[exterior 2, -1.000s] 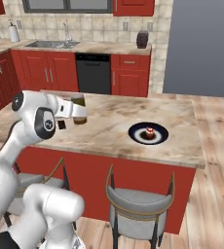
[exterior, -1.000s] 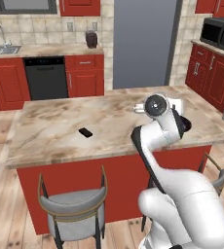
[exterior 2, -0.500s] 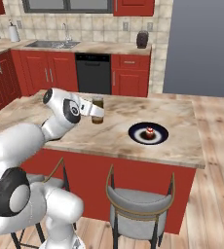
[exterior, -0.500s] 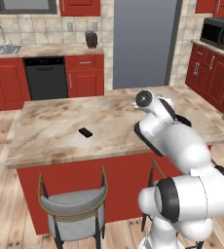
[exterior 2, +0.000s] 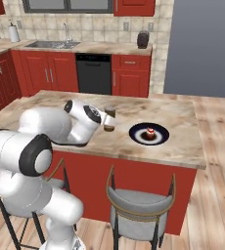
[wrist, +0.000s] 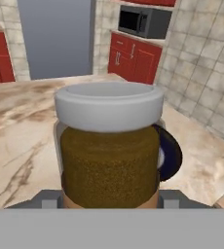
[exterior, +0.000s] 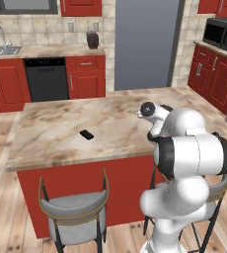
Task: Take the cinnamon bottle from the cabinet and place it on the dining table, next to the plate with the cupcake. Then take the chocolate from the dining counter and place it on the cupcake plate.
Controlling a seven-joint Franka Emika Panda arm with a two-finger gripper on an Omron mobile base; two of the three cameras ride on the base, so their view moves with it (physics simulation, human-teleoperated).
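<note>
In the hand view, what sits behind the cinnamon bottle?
Behind the cinnamon bottle, a dark curved edge of the plate shows at its right, on the dining table. The bottle covers the rest of the plate and the cupcake, seen from the hand view.

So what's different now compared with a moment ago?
The gripper has carried the cinnamon bottle across the dining table, closer to the plate with the cupcake. It keeps hold of the bottle. The plate, the cupcake and the chocolate stayed put.
</note>
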